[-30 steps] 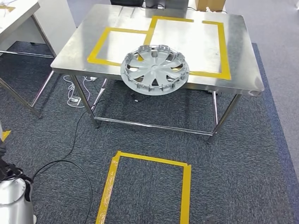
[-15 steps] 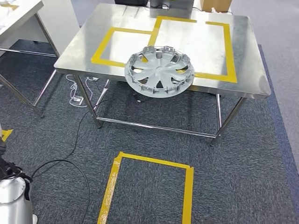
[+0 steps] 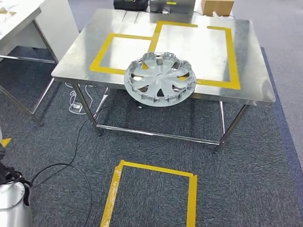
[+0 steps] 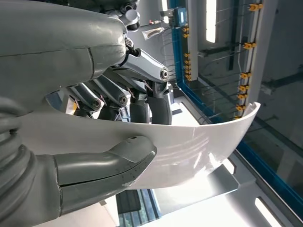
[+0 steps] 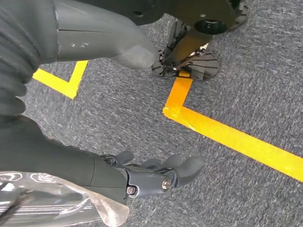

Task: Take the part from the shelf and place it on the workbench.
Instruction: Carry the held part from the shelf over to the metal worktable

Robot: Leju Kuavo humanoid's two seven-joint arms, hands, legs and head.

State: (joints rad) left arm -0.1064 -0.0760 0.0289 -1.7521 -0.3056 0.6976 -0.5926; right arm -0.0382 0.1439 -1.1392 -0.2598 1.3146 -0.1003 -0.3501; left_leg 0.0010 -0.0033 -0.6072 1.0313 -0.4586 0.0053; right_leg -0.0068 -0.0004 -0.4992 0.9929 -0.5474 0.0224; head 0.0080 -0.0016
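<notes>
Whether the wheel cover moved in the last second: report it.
No. The wheel cover overlaps the same yellow tape lines at the workbench front edge; the camera shifted.

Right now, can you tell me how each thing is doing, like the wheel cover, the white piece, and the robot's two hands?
Wheel cover: lying flat on the steel table, hanging over its front edge.
White curved part: held up, pinched in the left hand.
Left hand: holding the part, thumb on one side, fingers on the other.
Right hand: holding nothing, fingers apart, above the carpet.
</notes>
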